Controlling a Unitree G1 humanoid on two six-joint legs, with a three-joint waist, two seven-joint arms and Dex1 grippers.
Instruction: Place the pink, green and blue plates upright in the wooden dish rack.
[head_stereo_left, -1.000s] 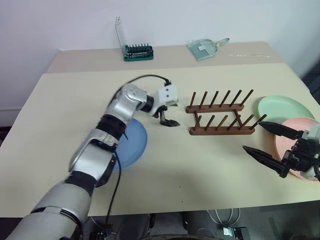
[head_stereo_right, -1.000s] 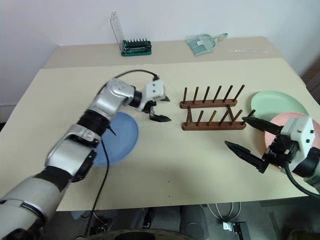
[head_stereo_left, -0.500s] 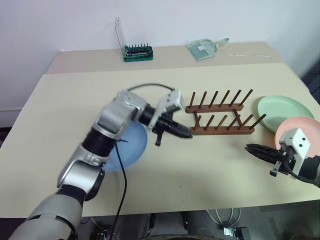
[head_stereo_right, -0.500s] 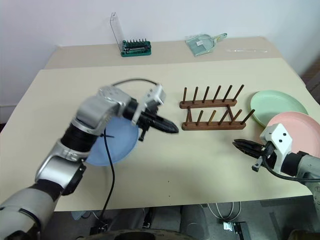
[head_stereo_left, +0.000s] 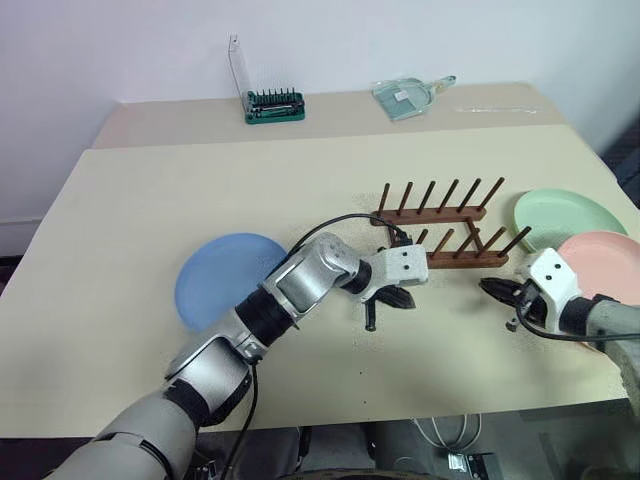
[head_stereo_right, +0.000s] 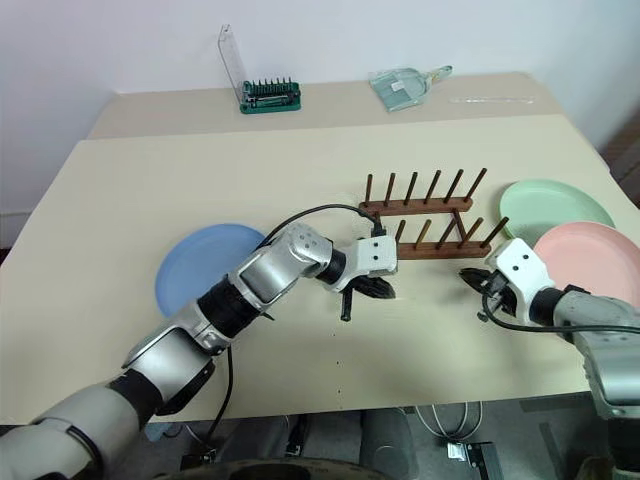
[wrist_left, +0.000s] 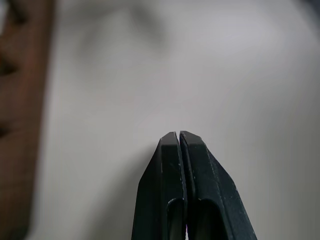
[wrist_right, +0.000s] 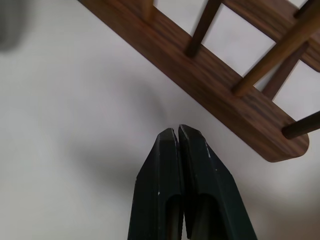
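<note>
Nothing's racked yet: your left pincer (head_stereo_left: 400, 297) and right pincer (head_stereo_left: 492, 288) are both pinched shut, empty, near the rack (head_stereo_left: 440, 228). Blue plate (head_stereo_left: 215, 285) sits left, green plate (head_stereo_left: 570, 217) and pink plate (head_stereo_left: 605, 260) right. Open up, grab pink.

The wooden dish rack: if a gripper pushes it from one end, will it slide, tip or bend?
The wooden dish rack looks rigid: solid rails joined by crossbars, so bending seems unlikely. It sits low and wide, so it would probably slide on the smooth table rather than tip. It holds no plates, so it is likely light.
</note>
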